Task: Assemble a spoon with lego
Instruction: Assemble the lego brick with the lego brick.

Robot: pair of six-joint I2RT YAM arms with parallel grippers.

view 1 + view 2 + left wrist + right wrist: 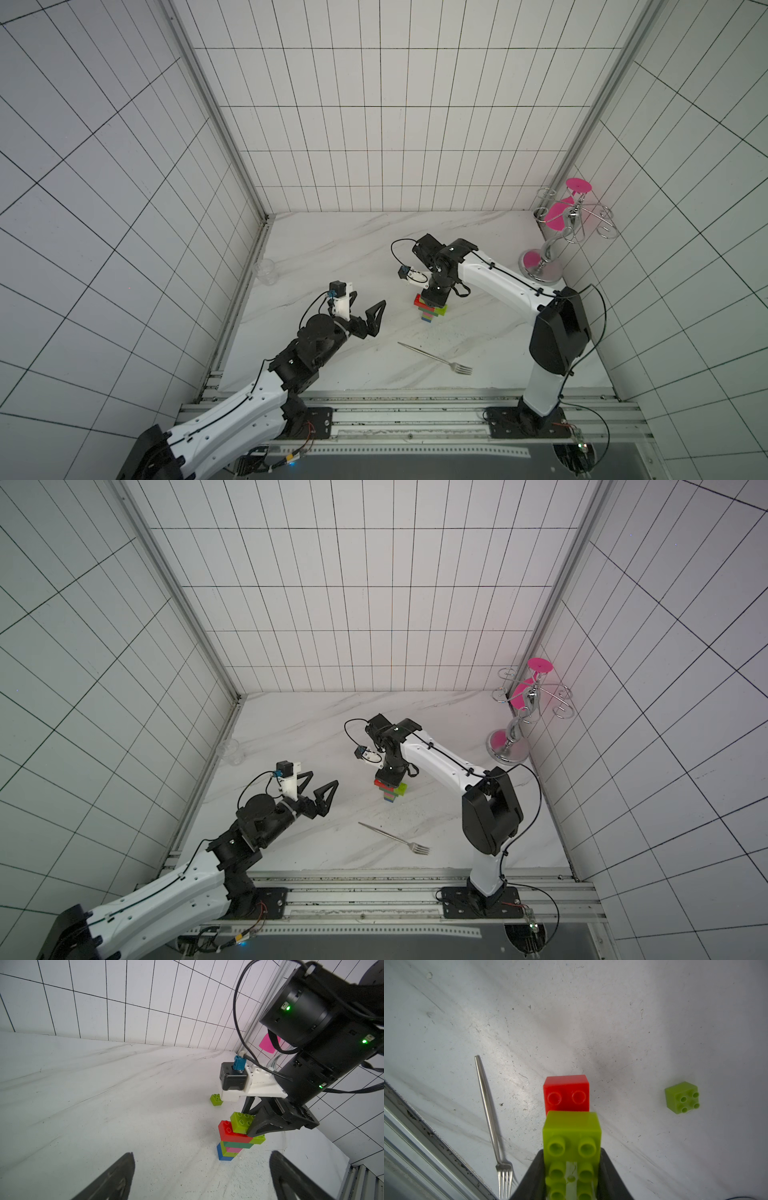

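Right wrist view shows the right tool (572,1157) clenched on a lime brick (572,1132) atop the red layer of the spoon (232,1142). The spoon stands upright near the middle of the worktop (332,249). The left tool (369,301) hangs released nearby, toward the left edge.

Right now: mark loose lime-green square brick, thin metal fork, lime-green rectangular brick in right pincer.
Loose lime-green square brick (689,1102): right wrist view, studded face.
Thin metal fork (488,1108): right wrist view, mid-handle.
Held lime-green rectangular brick (572,1142): right wrist view, studded face.

spoon (434,312) at centre | fork (435,357) in front of it | stand (540,270) in right rear corner
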